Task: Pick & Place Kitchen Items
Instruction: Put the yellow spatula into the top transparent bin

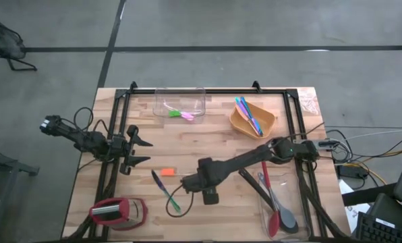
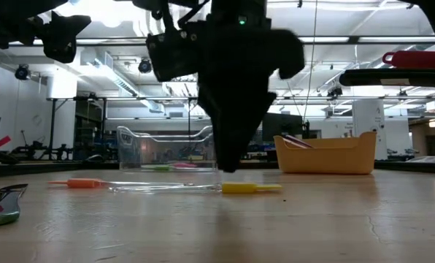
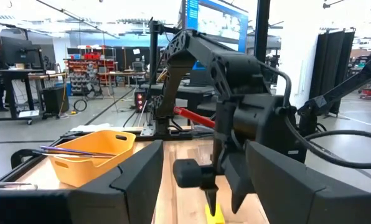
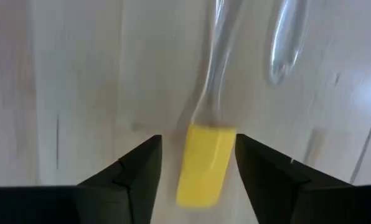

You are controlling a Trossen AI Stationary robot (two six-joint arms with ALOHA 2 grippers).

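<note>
- no readable brand, label or writing on anything on the wooden table (image 1: pixel 208 145).
- clear tub (image 1: pixel 181 102) at the table's far edge, left of the orange bowl (image 1: pixel 252 120); holds a small green and pink piece (image 1: pixel 182 114).
- orange bowl just right of that tub; holds thin blue, pink and purple cutlery (image 1: pixel 248 113) leaning across it, ends poking over the rim; seen also in the low view (image 2: pixel 325 155) and the left wrist view (image 3: pixel 93 152).
- second clear tub (image 1: pixel 282 202) at the near right corner, well apart from the orange bowl; holds a red spatula (image 1: pixel 270 206) and a grey-blue spatula (image 1: pixel 280 206) lying side by side.
- right gripper (image 1: pixel 185 183) reached out to the table's middle, near-left of the orange bowl, pointing down over a yellow-handled clear utensil (image 4: pixel 204 163); fingers (image 4: pixel 131 171) apart, one each side of the yellow handle, not clamped on it.
- same yellow handle lying flat on the wood in the low view (image 2: pixel 250 188), directly below the gripper tip (image 2: pixel 230 164).
- small orange piece (image 1: pixel 167 172) on bare wood just left of the right gripper.
- purple and green cutlery (image 1: pixel 166 194) lying on the wood nearer than the orange piece.
- left gripper (image 1: pixel 144 151) waiting at the left side, well left of the orange bowl, fingers spread apart, holding nothing.
- chunky red-and-silver gadget (image 1: pixel 118 212) at the near left corner, far from the orange bowl.
</note>
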